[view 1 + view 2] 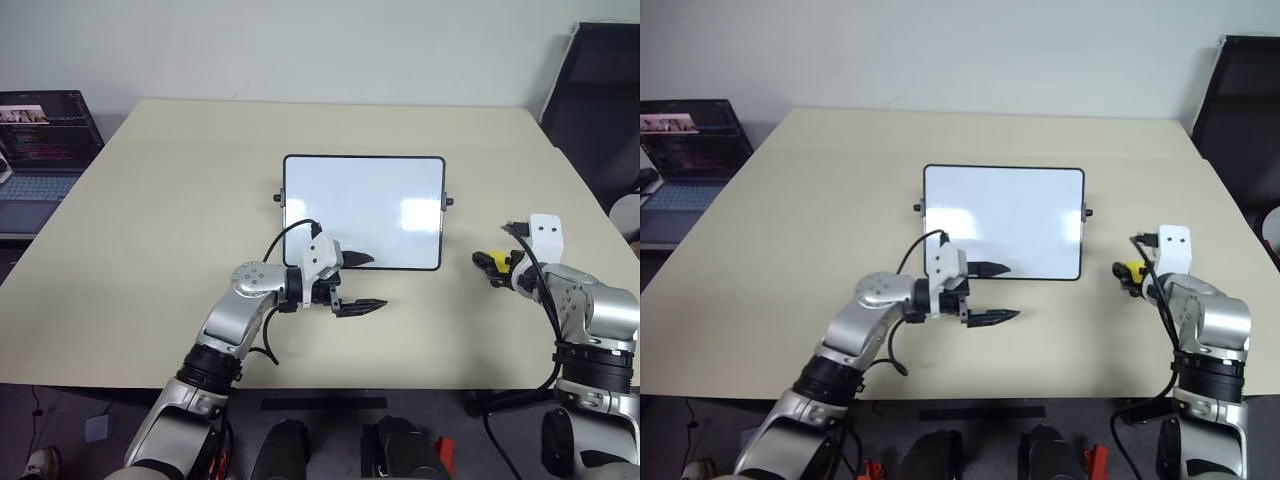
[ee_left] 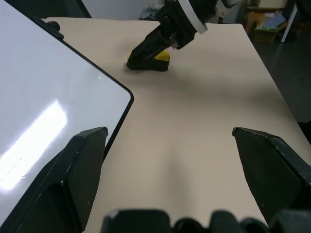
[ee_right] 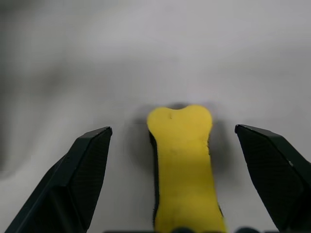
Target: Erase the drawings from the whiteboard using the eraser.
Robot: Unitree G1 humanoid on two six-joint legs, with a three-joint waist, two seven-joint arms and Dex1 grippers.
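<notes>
Beige counter (image 1: 160,220) against a pale wall, a dark-screened laptop (image 1: 40,150) off its left edge. Glossy white rectangular whiteboard (image 1: 363,212) with thin black frame lies mid-counter; its face reads blank, no drawings visible on it. Small yellow block eraser (image 3: 183,165) rests on the counter to the board's right, well apart from it. Right gripper (image 3: 173,182): fingers spread wide, one either side of the eraser, touching neither side that I can see, nothing held. Left gripper (image 1: 360,283): fingers wide apart, holding nothing, at the board's near edge. Judgement: with the board apparently clean, the step in hand looks like setting the eraser down. To do it well, lift the right fingers straight away without brushing the block or dragging it toward the board.
</notes>
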